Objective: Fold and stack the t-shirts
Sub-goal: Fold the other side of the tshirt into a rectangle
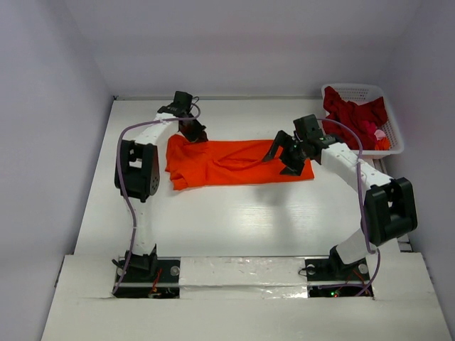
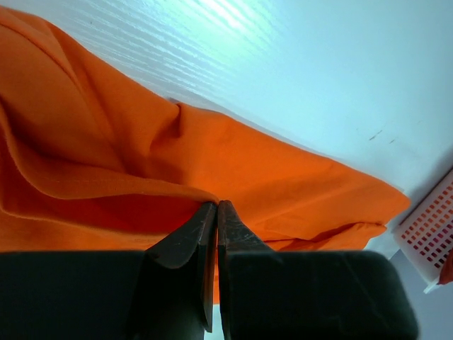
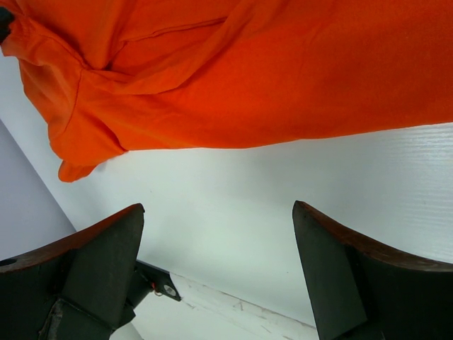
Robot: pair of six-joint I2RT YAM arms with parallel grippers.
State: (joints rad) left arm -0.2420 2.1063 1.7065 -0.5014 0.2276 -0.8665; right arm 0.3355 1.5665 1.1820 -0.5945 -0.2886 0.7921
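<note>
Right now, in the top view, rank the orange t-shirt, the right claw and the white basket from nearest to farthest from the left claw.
1. orange t-shirt: pinched in the left claw, at its far-left corner.
2. right claw: open, over the shirt's right end.
3. white basket: table's far-right corner.

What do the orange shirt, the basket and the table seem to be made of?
Shirt: soft matte knit fabric, likely cotton; it creases and folds limply. Basket: white moulded plastic, judging by its even lattice walls. Table: white, faintly glossy board with fine grain lines, perhaps painted wood or laminate.
</note>
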